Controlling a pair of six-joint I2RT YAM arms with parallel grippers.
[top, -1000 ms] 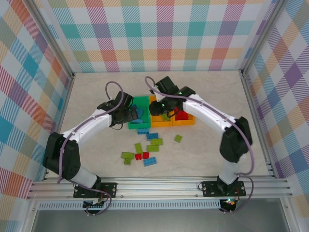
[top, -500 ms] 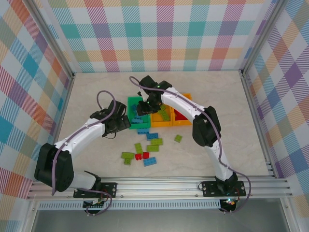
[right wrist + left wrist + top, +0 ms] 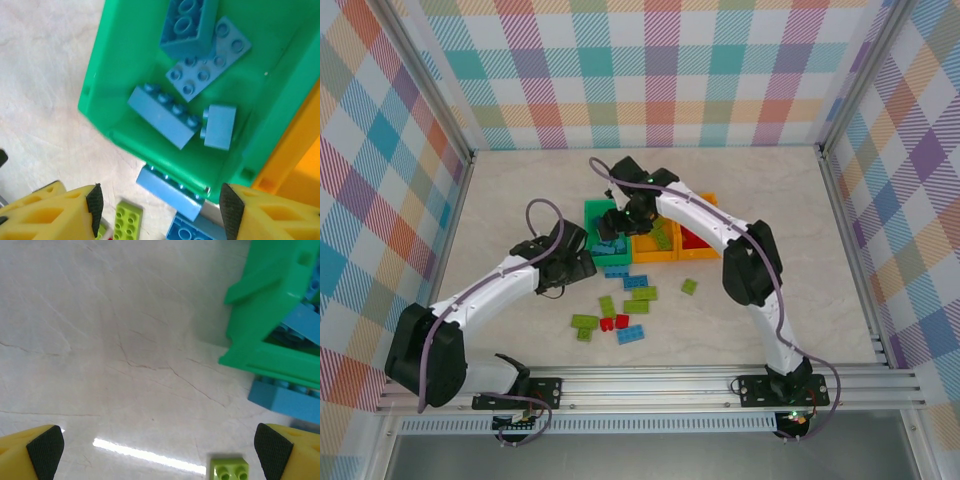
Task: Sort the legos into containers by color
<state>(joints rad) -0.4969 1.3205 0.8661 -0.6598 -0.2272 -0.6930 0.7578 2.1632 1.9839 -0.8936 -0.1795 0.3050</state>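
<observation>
Left wrist: green bin cropped right; lime brick cut off.

No writing, number, brand or sign can be read anywhere. The checked walls carry only their pattern. The studs of the blue bricks in the green bin may bear a raised mark, but the right wrist view is too soft to tell.
</observation>
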